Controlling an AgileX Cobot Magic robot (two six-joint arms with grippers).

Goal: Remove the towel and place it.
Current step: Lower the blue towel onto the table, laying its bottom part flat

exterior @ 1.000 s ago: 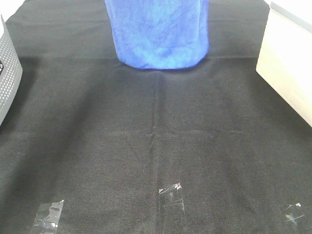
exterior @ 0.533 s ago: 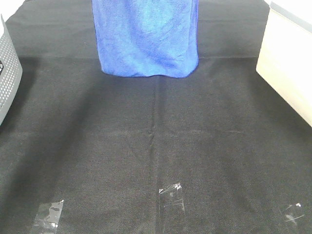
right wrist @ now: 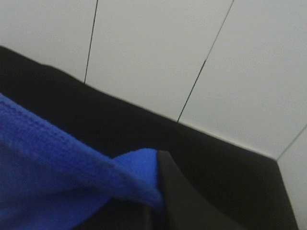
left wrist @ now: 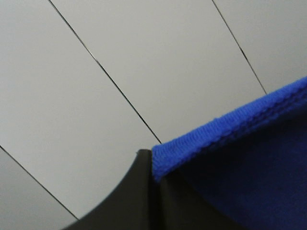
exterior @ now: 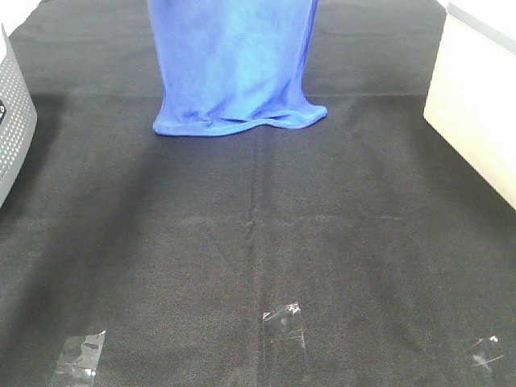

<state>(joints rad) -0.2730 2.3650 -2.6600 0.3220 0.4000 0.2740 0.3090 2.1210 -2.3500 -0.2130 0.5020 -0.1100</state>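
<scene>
- Royal-blue towel (exterior: pixel 234 64) hanging upright at the far middle of the desk, a little left of centre, upper part running out of the high view.
- Lower hem resting in a soft ripple on the black cloth (exterior: pixel 258 242), with the right corner spilling slightly further right.
- Stitched edge of the towel (left wrist: pixel 249 163) pinched in the left gripper (left wrist: pixel 151 167), jaws pressed together on the fabric against a dark finger.
- Another stitched edge (right wrist: pixel 53 182) clamped likewise in the right gripper (right wrist: pixel 156 191), blue cloth bunched at the fingertip.
- Neither gripper visible from the high camera.
- Black cloth spread across the whole desk, with a faint crease running near to far down the middle.
- Grey perforated basket (exterior: pixel 12 121) at the left edge, well apart from the towel.
- Pale beige box (exterior: pixel 476 105) at the far right, also well apart.
- Three scraps of clear tape on the near cloth: left (exterior: pixel 79 355), middle (exterior: pixel 284 318), right (exterior: pixel 486 352).
</scene>
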